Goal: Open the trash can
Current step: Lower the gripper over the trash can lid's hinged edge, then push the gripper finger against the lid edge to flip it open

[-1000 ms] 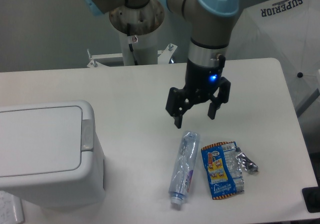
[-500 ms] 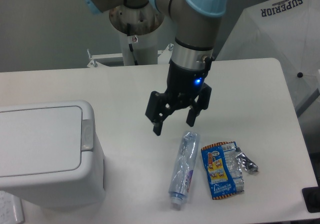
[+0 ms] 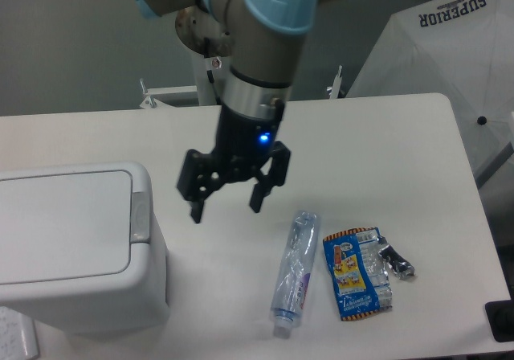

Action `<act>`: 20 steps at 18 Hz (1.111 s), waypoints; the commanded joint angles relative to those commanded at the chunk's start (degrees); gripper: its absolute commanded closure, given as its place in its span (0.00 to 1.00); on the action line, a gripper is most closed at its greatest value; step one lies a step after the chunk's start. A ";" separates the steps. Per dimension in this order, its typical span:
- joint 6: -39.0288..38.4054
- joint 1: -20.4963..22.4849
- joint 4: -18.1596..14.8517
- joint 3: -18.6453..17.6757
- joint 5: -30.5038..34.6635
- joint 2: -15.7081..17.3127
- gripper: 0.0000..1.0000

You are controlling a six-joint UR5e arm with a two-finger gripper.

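Bin [image 3: 72, 247] at bench left edge, lid flat, shut. Latch [image 3: 140, 217] untouched. End effector [image 3: 224, 202] wide, empty, above bench, right of latch. Pressing latch remains.

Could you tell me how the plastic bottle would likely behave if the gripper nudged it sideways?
The plastic bottle lies on its side on the table, so it would probably roll. It looks clear and empty, hence likely light and easily dented. The open gripper is not touching it.

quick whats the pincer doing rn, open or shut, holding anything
Pincer: open, holding nothing, in the air between the trash can and the bottle.
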 joint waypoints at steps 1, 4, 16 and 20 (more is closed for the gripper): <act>0.44 -0.44 0.00 0.09 0.09 0.00 0.00; 1.41 -1.23 -0.09 -0.53 1.13 0.00 0.00; 4.49 -2.29 -0.18 -1.23 7.29 -0.52 0.00; 4.49 -2.55 -0.18 -2.28 7.47 -0.26 0.00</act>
